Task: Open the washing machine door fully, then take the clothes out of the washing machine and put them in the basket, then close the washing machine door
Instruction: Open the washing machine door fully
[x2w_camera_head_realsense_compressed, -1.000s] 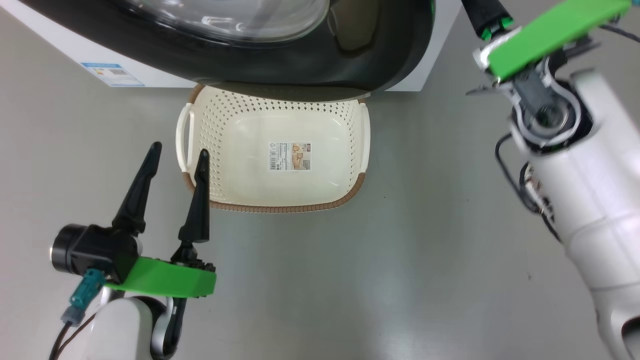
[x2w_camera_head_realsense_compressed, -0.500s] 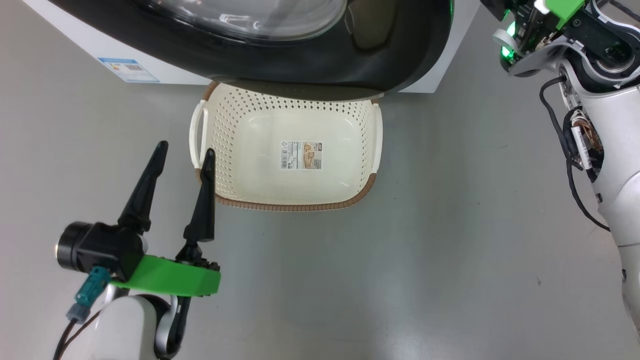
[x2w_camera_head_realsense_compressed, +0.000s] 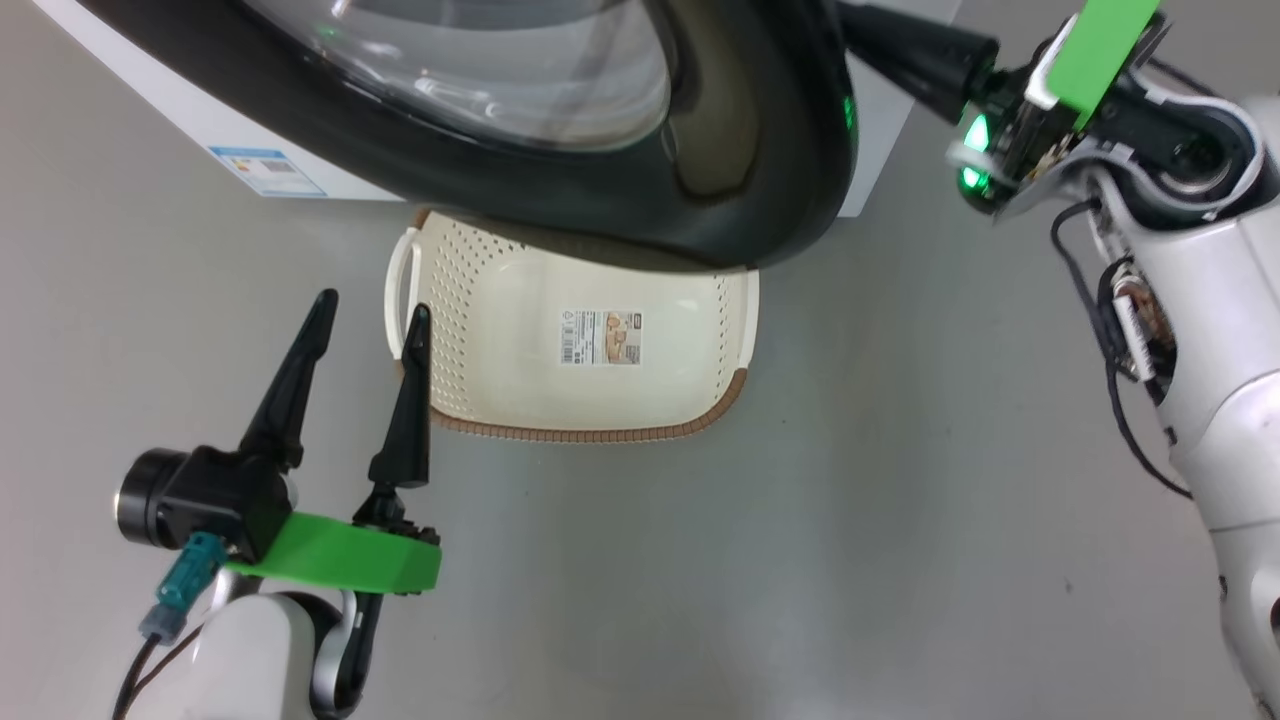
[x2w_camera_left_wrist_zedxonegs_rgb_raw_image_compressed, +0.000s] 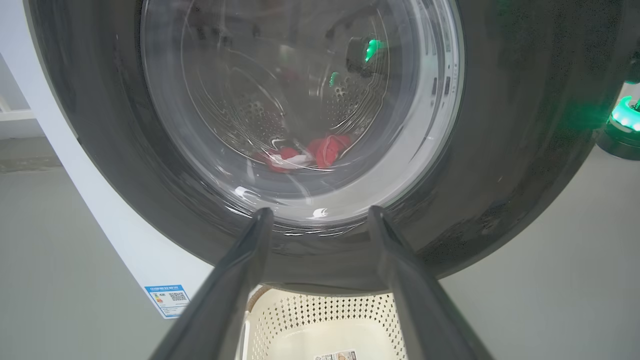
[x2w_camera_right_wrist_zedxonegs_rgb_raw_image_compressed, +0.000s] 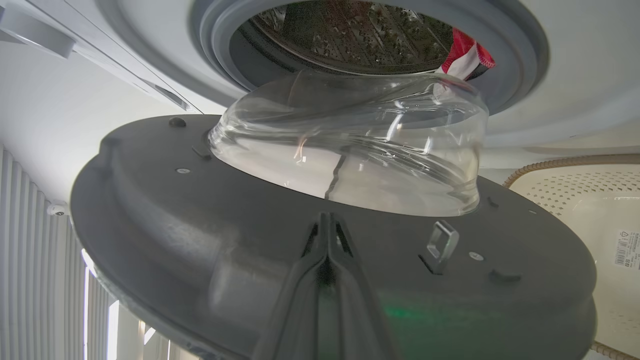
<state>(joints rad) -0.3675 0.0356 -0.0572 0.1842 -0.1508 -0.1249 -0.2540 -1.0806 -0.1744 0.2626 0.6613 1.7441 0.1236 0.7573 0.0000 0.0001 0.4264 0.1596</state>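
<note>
The washing machine door (x2w_camera_head_realsense_compressed: 740, 150), glossy black rim around a clear glass bowl, stands partly open from the white washing machine (x2w_camera_head_realsense_compressed: 170, 90) and overhangs the basket (x2w_camera_head_realsense_compressed: 580, 432). My right gripper (x2w_camera_head_realsense_compressed: 865, 28) is shut, its fingers reaching behind the door's free edge. In the right wrist view its closed tips (x2w_camera_right_wrist_zedxonegs_rgb_raw_image_compressed: 327, 217) rest against the door's grey inner face (x2w_camera_right_wrist_zedxonegs_rgb_raw_image_compressed: 200, 235), below the glass bowl (x2w_camera_right_wrist_zedxonegs_rgb_raw_image_compressed: 350, 160). Red and white clothes (x2w_camera_right_wrist_zedxonegs_rgb_raw_image_compressed: 465, 52) lie in the drum (x2w_camera_right_wrist_zedxonegs_rgb_raw_image_compressed: 350, 30), also visible through the glass (x2w_camera_left_wrist_zedxonegs_rgb_raw_image_compressed: 310, 155). My left gripper (x2w_camera_head_realsense_compressed: 372, 305) is open and empty beside the basket's left handle.
The cream basket (x2w_camera_left_wrist_zedxonegs_rgb_raw_image_compressed: 325, 320) sits on the grey floor right under the door, with a paper sticker (x2w_camera_head_realsense_compressed: 602, 337) on its bottom. A metal latch hook (x2w_camera_right_wrist_zedxonegs_rgb_raw_image_compressed: 440, 245) sticks out of the door's inner face. A blue label (x2w_camera_head_realsense_compressed: 265, 170) marks the machine's lower front.
The door has swung further out and now covers more of the basket. My right arm has turned and slid its shut fingers behind the door's edge. The left gripper has stayed put.
</note>
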